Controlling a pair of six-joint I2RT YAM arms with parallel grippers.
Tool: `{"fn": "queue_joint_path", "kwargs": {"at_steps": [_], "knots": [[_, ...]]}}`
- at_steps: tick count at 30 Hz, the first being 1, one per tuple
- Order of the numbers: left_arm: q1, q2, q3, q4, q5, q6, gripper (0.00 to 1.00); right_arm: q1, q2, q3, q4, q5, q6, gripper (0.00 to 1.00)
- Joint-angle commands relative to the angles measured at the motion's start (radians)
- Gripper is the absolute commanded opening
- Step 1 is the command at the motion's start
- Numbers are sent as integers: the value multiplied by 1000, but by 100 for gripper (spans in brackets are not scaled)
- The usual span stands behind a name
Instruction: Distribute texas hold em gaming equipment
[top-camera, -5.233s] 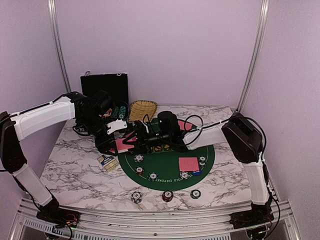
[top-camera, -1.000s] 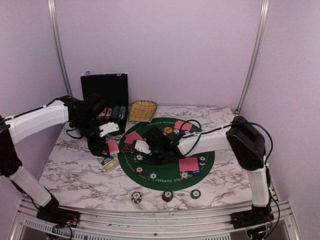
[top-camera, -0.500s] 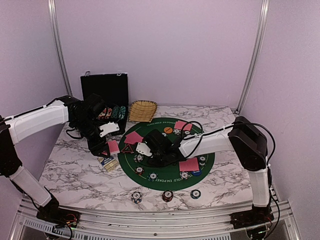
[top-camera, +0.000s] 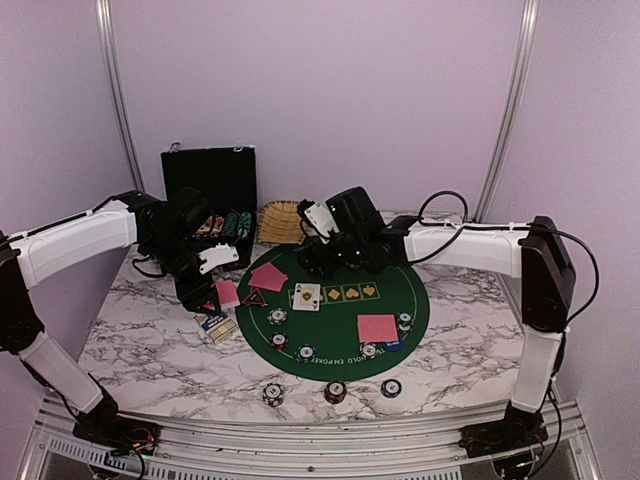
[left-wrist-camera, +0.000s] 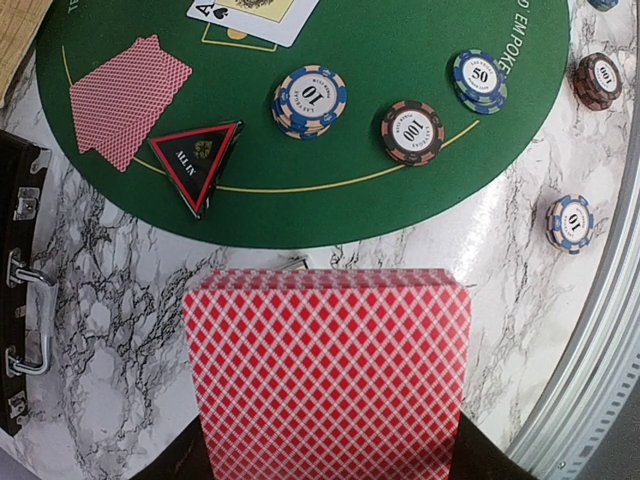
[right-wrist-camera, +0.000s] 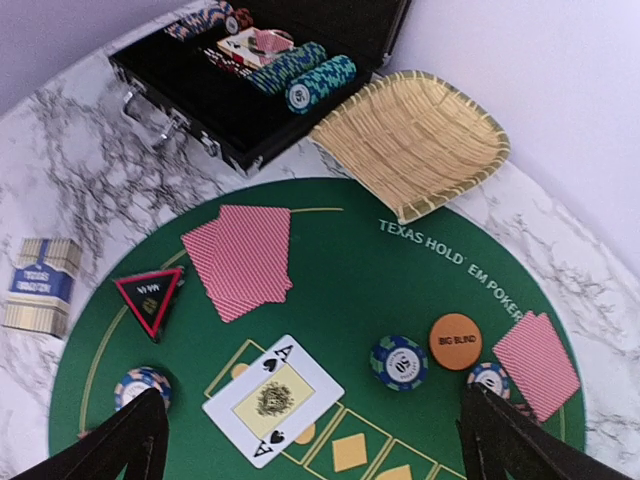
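L gripper (left-wrist-camera: 325, 462) is clamped on a deck (left-wrist-camera: 330, 375) of red-backed cards, backs up, held over the marble table (top-camera: 150, 340) just left of the green mat (top-camera: 345, 310); in the wrist view its fingers are only dark slivers at the deck's near corners. R gripper (right-wrist-camera: 312, 430) hangs over the far part of the mat w/ fingers (right-wrist-camera: 130, 450) spread wide apart and nothing btwn them. Below it the ace of spades (right-wrist-camera: 272, 400) lies face up at the left end of the printed row of card slots. Left of the ace is the black-red triangle marker (right-wrist-camera: 148, 298). Just far of that lies a face-down pair (right-wrist-camera: 240, 258), the two cards overlapping. A 2nd face-down pair (right-wrist-camera: 535, 362) sits at the mat's far side, w/ the orange disc (right-wrist-camera: 455, 341) and a blue-striped chip (right-wrist-camera: 399, 361) to its left. A 3rd face-down set (top-camera: 377, 328) lies near-right on the mat, blue disc (top-camera: 392, 346) just near of it. Along the mat's near-left rim are a 10 chip (left-wrist-camera: 310, 98), a 100 chip (left-wrist-camera: 412, 131) and a 50 chip (left-wrist-camera: 477, 78). Three more chips (top-camera: 335, 391) sit in a row off the mat, by the table's near edge. A card box (top-camera: 215, 325) lies on the marble just near of the L gripper. The black case (top-camera: 210, 185) stands open at far left w/ chips racked inside, and the straw basket (top-camera: 283, 220) is just right of it.
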Motion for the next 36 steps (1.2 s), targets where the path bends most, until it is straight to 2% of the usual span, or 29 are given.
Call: {"fn": "queue_joint_path", "kwargs": {"at_steps": [1,4,10,15,19,26,36], "knots": [[5,-31,35,-21,21,2,0,-117,-21,23,8,-436,217,99],[5,-31,40,-21,21,1,0,-163,-19,8,66,-611,307,99],[5,-33,45,-21,22,1,0,-163,20,28,80,-758,528,99],[5,-24,53,-21,25,0,0,-115,47,-22,149,-796,696,99],[5,-14,61,-21,26,0,0,-74,81,-66,292,-871,819,99],[4,-3,82,-21,31,-2,0,-5,164,-11,399,-944,933,98],[3,5,86,-20,34,-2,0,25,244,9,593,-1002,1095,96]]}}
